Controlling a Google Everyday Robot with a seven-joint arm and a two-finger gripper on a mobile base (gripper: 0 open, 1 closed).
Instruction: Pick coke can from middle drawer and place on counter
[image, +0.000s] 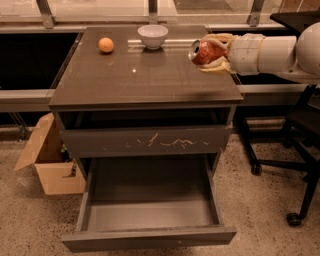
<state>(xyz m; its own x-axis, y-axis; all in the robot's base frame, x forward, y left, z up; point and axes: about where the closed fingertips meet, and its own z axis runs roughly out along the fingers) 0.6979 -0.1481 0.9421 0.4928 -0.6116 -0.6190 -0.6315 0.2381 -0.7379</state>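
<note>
We find the can (207, 51) lying on its side in the jaws, at the far right of the bench (140, 80), its silver end turned left toward the bowl (153, 36). It is out of the drawer (150, 239), which stands pulled open at the near bottom of the cabinet. The can hangs clear above the bench.

We judge the can light and thin-walled. It is stiff enough along its length, yet easily dented by a hard squeeze. It is also smooth, so it could slip or, set down on its side, roll (the glossy bench offers little to stop it). The best hold is across the round body near its middle, not on the ends, and that is roughly where the jaws have it.

The jaws reach in from the right on the white arm (270, 52). They are closed to the can's width, one pale finger (220, 38) over the top of the can and another beneath it, gripping nothing else. The bowl is near on the left but apart from the can, and the orange (105, 45) sits well apart at the far left. We think what remains is to set the can down, upright if possible, and let go gently.
</note>
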